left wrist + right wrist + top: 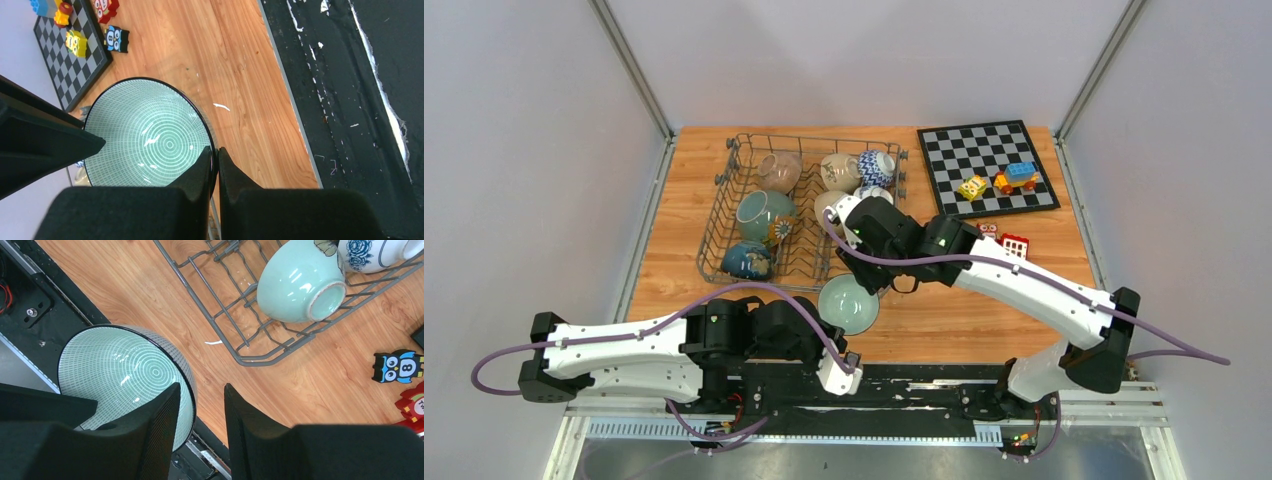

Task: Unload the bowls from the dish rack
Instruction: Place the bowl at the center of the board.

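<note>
With the green bowl [848, 303] just outside the near edge of the dish rack [716, 210], its rim pinched in the almost shut fingers of the left gripper [216, 156], the right gripper [201, 388] — fingers half open astride the far rim, nothing gripped yet — is best closed squarely before any release.

We find the dish rack [807, 250] at the back of the desk [964, 320], left of its middle, with several bowls [764, 215] in it. The chessboard [964, 150] lies to the rack's right, with toy blocks [1014, 178] on it and more toys [1014, 243] just before it. The near bowl [848, 303] is before the rack, by the desk's near edge.
</note>
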